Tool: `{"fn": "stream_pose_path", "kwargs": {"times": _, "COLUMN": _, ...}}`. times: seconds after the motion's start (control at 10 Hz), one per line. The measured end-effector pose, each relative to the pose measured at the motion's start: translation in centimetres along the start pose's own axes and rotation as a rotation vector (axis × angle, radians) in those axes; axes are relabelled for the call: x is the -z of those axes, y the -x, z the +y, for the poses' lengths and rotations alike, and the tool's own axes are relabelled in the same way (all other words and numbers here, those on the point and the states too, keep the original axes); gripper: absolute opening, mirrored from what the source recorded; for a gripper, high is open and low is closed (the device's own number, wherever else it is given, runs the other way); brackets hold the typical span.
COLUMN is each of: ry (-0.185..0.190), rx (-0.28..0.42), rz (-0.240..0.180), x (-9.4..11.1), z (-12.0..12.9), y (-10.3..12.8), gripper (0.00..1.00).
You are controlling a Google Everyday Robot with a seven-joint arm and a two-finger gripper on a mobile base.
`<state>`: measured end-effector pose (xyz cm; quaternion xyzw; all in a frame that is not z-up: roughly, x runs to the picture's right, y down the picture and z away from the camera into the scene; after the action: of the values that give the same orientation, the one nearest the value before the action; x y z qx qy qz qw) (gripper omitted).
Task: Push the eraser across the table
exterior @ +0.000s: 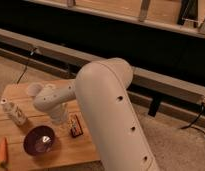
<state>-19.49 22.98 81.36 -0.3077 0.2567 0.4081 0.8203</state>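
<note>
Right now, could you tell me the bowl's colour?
The bowl is purple, camera view; the pincer is beside the eraser.

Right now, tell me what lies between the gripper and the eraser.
Camera view: only bare table between the eraser and the gripper hanging beside it.

The gripper (pixel 58 118) hangs low over the table (pixel 18 96). The eraser (pixel 75 125) lies just right of the jaws in view. The bowl (pixel 39 141) blocks the near-left side, and a pale bottle (pixel 14 114) sits farther left. Bare planks lie open beyond the jaws and nearer than the eraser.
</note>
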Motion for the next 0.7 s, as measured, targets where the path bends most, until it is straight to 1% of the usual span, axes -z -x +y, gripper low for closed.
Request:
{"fn": "stream_pose_path", "kwargs": {"times": 0.2, "ry": 0.003, "rx": 0.000, "rz": -0.003, "x": -0.2, "z": 0.1, "y": 0.2, "gripper": 0.00}}
{"fn": "stream_pose_path", "kwargs": {"times": 0.5, "ry": -0.001, "rx": -0.013, "rz": -0.036, "x": 0.5, "z": -0.2, "y": 1.3, "gripper": 0.00}}
{"fn": "stream_pose_path", "kwargs": {"times": 0.7, "ry": 0.001, "rx": -0.019, "rz": -0.046, "x": 0.7, "z": -0.3, "y": 1.6, "gripper": 0.00}}
